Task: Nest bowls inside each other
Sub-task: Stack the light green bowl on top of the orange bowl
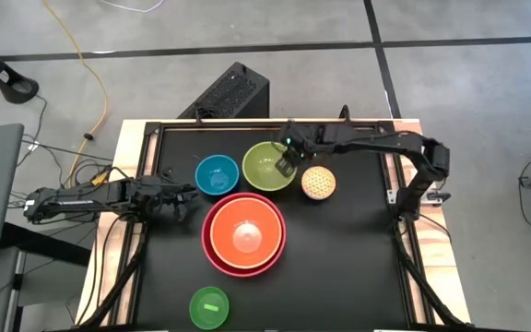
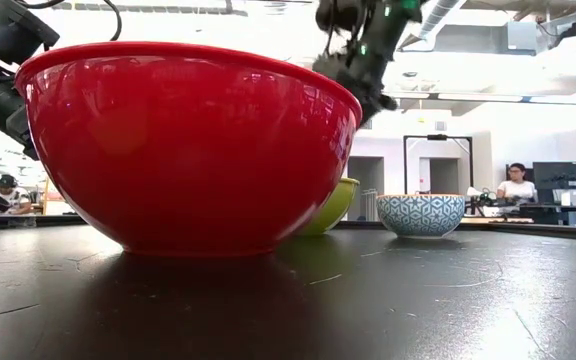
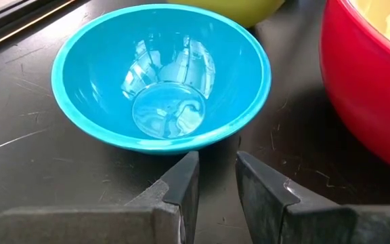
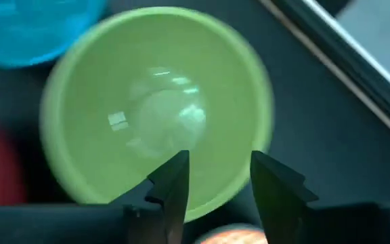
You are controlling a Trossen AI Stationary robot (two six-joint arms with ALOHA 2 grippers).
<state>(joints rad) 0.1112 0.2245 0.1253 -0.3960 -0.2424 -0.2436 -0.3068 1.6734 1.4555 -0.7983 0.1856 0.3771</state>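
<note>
Black tabletop carries all six bowls. At its middle the orange bowl sits nested in the large pink-red bowl. Behind them stand the blue bowl, the lime green bowl and the speckled tan bowl in a row; the smallest bright green bowl sits alone near the front edge. Over the lime green bowl's rim hangs the right gripper, fingers apart and empty. Beside the blue bowl, the left gripper rests low, fingers slightly apart, empty.
</note>
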